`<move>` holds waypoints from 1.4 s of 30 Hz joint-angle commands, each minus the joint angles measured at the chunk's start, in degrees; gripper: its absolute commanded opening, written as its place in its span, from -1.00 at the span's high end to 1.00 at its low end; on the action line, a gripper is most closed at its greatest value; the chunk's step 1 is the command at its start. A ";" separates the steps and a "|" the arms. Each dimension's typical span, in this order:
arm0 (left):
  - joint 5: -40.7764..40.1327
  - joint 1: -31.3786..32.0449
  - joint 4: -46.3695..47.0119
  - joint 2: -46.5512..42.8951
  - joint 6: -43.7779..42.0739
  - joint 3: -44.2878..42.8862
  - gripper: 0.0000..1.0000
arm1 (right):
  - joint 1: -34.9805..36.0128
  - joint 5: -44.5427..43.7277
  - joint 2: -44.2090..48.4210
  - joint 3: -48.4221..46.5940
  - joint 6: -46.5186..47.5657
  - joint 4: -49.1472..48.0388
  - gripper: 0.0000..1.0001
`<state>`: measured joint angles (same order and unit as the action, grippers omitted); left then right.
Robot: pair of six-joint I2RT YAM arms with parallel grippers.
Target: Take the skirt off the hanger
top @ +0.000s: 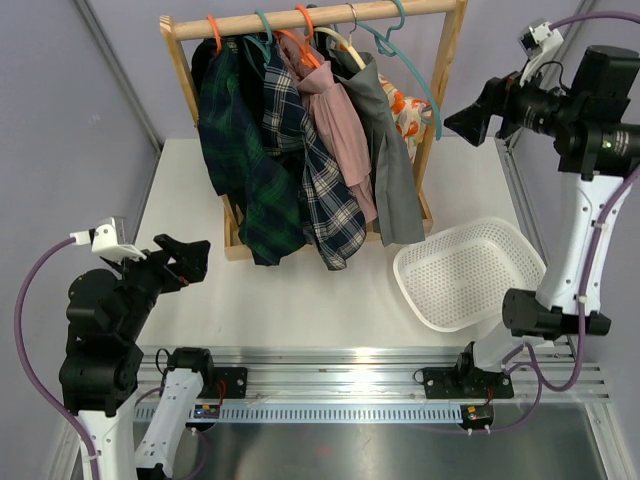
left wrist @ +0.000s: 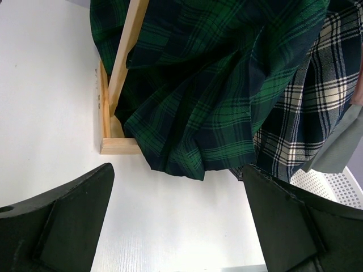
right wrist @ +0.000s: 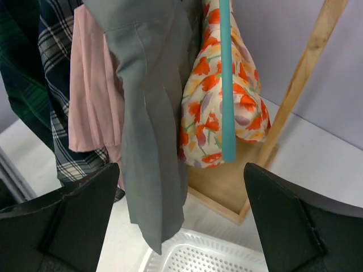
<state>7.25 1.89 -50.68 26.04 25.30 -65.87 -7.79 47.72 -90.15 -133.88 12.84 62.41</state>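
Several garments hang on hangers from a wooden rack (top: 300, 20): a green plaid skirt (top: 240, 170), a navy-and-white plaid one (top: 325, 200), a pink one (top: 340, 135), a grey one (top: 392, 170) and a floral one (top: 405, 115) on a teal hanger (top: 420, 80). My left gripper (top: 185, 258) is open and empty, raised well above the table, left of the green plaid skirt's hem (left wrist: 187, 153). My right gripper (top: 470, 118) is open and empty, raised just right of the rack, facing the grey skirt (right wrist: 150, 141) and floral skirt (right wrist: 227, 107).
A white perforated basket (top: 470, 272) lies on the table at the right, below the grey skirt; its rim shows in the right wrist view (right wrist: 193, 252). The rack's wooden base (left wrist: 113, 144) sits on the white table (top: 300, 300). Purple walls surround the space.
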 commanded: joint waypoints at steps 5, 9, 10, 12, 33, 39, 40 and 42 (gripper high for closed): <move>3.39 -0.31 3.74 0.59 -0.52 -0.50 -0.98 | 8.57 -5.32 -11.52 -12.00 -3.45 -3.17 -0.95; 4.18 -0.31 5.06 0.24 0.19 0.47 -0.98 | 10.43 -10.54 -17.86 -17.98 -2.47 -4.05 -0.88; 4.44 -0.31 5.32 -0.20 0.19 1.00 -0.98 | 10.78 -11.68 -18.83 -18.77 -2.12 -4.31 -0.87; 5.41 -0.31 6.29 -0.73 0.45 1.53 -0.98 | 11.04 -14.14 -20.93 -20.18 -0.98 -5.28 -0.81; 9.54 -0.31 9.46 -0.64 -0.25 3.38 -0.98 | 11.84 -11.07 -17.98 -18.17 -9.30 -20.73 1.00; 9.98 -0.31 9.19 -0.82 -0.95 3.20 -0.98 | 9.90 -9.94 -11.55 -12.37 -14.33 -28.75 1.00; 10.07 -0.31 9.19 -0.90 -1.30 3.20 -0.98 | 9.81 -9.41 -10.76 -11.50 -14.07 -28.40 1.00; 10.24 -0.31 9.28 -1.08 -1.66 3.11 -0.98 | 8.76 -8.88 -8.30 -7.99 -13.63 -28.31 1.00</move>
<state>15.25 1.89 -44.01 24.86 25.06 -62.22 2.63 37.28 -106.39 -142.67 1.37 49.34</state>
